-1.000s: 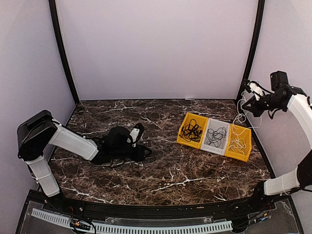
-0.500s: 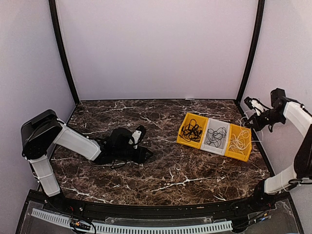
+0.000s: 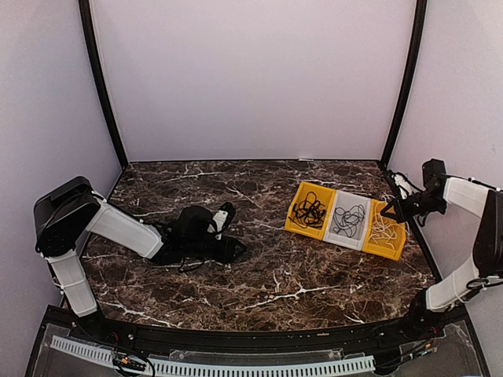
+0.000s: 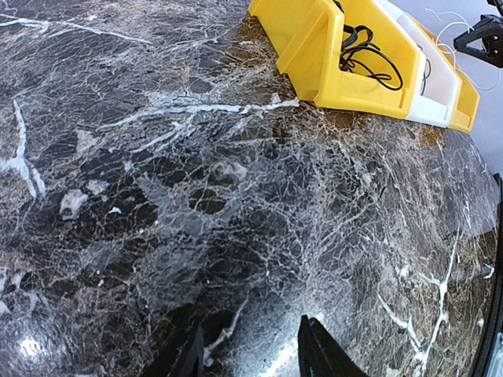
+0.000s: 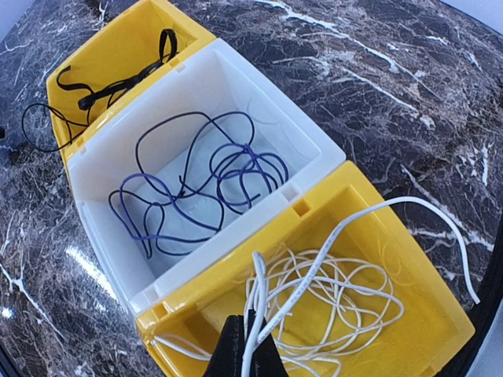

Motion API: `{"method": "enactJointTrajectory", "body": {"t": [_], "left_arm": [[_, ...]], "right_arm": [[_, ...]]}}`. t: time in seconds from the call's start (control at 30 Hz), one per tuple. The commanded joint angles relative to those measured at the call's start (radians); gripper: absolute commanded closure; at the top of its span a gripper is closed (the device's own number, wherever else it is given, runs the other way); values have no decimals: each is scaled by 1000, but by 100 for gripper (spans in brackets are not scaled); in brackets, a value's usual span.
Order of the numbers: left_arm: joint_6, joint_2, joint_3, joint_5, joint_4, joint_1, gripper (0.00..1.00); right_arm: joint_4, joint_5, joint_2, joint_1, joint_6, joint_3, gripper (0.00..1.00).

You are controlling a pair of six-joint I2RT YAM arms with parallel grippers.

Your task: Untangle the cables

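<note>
Plainly the white cable [image 5: 330, 290] is the one in hand: most of it lies in loose loops inside the end yellow bin [image 5: 440, 334], one strand rises to the right fingers [image 5: 232, 349], which are pressed together on it just above the bin, and another strand trails over the rim onto the bench [image 3: 275, 275]. Touching that bin stands a white bin [image 5: 259, 86] holding a cable that looks grey from above and violet-blue up close [image 5: 212, 181], coiled in a flat squiggle on the floor of the bin. Beyond it, again touching, is a second yellow bin [image 5: 118, 43] with the black cable [image 5: 118, 86] bunched inside, one loop hanging over its side. All three bins sit in a slanted row at the right of the dark, white-veined marble top. Well apart on the left, the left fingers [image 4: 313, 353] lie low over the bare stone, spread with nothing between them. Pale lilac walls [image 3: 251, 78] close in the bench, with black posts [image 3: 98, 78] at the back corners.
</note>
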Motion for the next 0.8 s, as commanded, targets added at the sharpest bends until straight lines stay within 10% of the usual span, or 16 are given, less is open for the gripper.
{"method": "enactJointTrajectory", "body": {"t": [0.0,0.77], "left_arm": [[1,-11,32,18,-15,-4,57],[-37,24,24,50,31,-5,57]], "right_arm": [[145,-13,3,41,124,-7,100],[279,-96,37,66,279,-9,100]]}}
